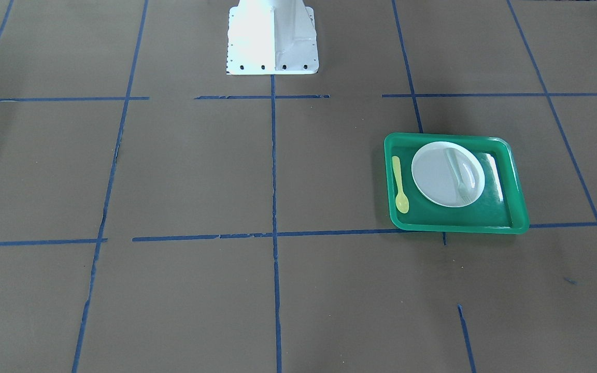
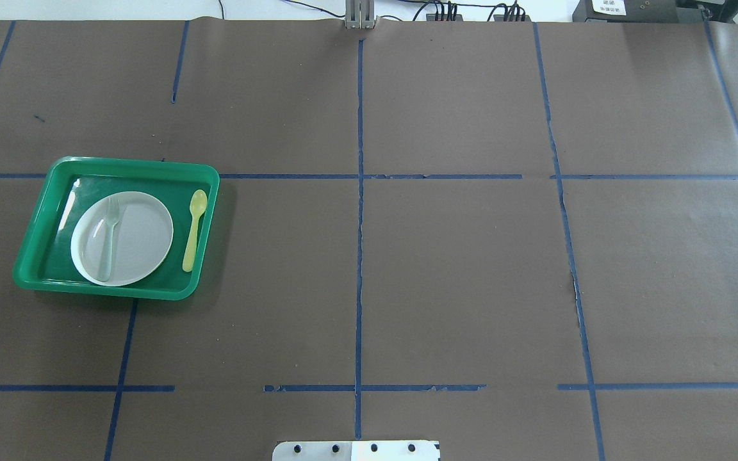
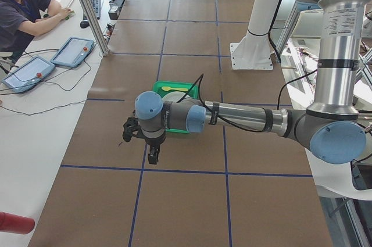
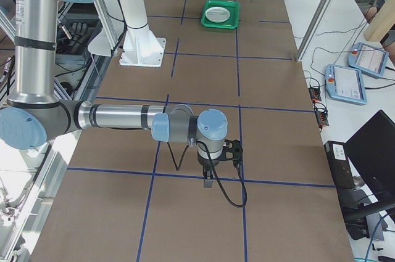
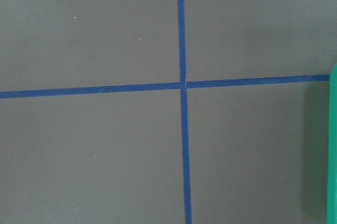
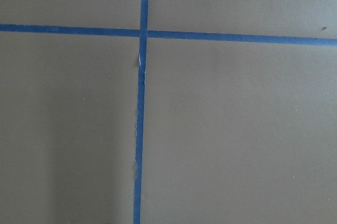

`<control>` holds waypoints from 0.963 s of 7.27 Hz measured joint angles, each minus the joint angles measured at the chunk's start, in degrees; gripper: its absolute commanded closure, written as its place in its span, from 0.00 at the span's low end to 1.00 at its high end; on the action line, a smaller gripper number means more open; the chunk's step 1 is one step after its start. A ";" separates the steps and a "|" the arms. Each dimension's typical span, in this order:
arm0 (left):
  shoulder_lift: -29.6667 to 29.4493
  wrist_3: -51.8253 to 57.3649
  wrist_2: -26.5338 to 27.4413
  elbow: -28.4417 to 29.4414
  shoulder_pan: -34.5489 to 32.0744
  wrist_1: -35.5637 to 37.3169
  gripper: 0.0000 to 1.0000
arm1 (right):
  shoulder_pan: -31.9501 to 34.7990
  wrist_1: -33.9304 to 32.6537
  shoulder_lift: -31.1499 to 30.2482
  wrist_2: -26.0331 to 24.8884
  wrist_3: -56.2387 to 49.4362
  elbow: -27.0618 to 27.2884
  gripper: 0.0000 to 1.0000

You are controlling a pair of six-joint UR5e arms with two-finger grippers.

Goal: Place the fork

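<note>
Left gripper (image 3: 152, 156) hangs nearest, pointing down. Whether its jaws, or those of the right gripper (image 4: 208, 179), are parted cannot be told. One fork (image 2: 110, 235), pale, translucent and short-tined, lies on one white plate (image 2: 145, 238) in one green tray (image 2: 132, 164), near the left jaws and well apart from the right. One yellow spoon (image 2: 193, 230) lies beside the plate.

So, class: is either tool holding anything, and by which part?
Nothing visible: the fork lies on the plate in the tray, apart from the left tool and right tool.
</note>
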 measured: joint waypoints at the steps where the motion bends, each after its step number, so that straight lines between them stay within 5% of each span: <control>1: -1.30 -8.75 0.09 -4.35 5.41 -0.36 0.00 | 0.00 0.00 0.00 0.00 0.00 0.00 0.00; 4: -9.00 -30.73 2.72 -9.57 20.08 -0.69 0.00 | 0.00 0.00 0.00 0.00 0.02 0.00 0.00; 7: -12.96 -35.26 7.36 -5.20 28.48 -3.58 0.00 | 0.00 0.00 0.00 0.00 0.00 0.00 0.00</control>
